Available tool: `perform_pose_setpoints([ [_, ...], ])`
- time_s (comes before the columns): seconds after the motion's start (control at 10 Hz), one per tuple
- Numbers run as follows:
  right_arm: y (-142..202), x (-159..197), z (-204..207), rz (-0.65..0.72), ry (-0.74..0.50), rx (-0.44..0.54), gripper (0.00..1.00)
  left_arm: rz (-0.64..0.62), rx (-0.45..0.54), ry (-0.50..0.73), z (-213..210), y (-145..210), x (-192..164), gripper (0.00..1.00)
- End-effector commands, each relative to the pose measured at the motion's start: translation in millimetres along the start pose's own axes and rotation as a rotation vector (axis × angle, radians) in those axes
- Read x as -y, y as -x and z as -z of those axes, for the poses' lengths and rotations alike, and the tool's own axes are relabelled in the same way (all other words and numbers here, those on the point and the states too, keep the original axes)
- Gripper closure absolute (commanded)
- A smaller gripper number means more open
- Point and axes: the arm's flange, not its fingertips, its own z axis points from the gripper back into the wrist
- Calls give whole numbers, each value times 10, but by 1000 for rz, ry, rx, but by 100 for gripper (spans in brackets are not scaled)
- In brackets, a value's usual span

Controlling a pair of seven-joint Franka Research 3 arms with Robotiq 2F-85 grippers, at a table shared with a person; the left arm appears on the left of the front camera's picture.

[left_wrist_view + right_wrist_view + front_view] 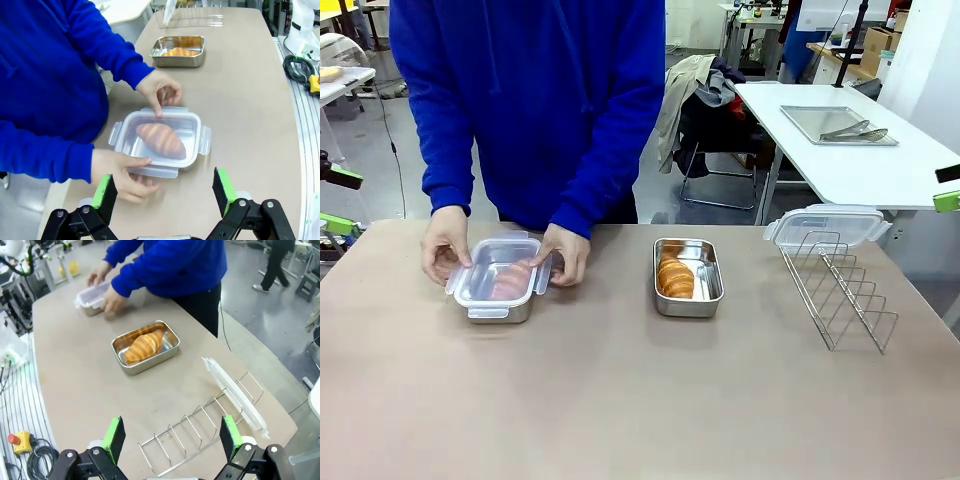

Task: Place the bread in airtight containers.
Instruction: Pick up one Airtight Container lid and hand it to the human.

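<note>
One airtight container (500,312) stands at the table's far left with a clear lid on it and a croissant (161,140) showing through. A person in a blue sweater holds its lid with both hands (120,172), one at each end. The other container (710,300) stands open at the middle with a piece of bread (675,277) inside; I also see this container (145,365) in the right wrist view. My left gripper (164,187) hangs open high up, well away from the lidded container (200,140). My right gripper (173,435) is open high up to the right of the wire rack (200,432).
A wire rack (840,290) stands at the right with a spare clear lid (827,225) leaning behind it. Bare tabletop lies along the near side. A yellow box with a red button (20,442) and cables sit off the table's edge.
</note>
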Motion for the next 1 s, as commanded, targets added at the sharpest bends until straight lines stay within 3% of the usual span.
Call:
perform_pose_setpoints([
  [0.0,-20,13,-7,0,-4,22,0,15,28,-13,28,5,19,0],
  [0.9,-20,13,-7,0,-4,22,0,15,28,-13,28,5,19,0],
])
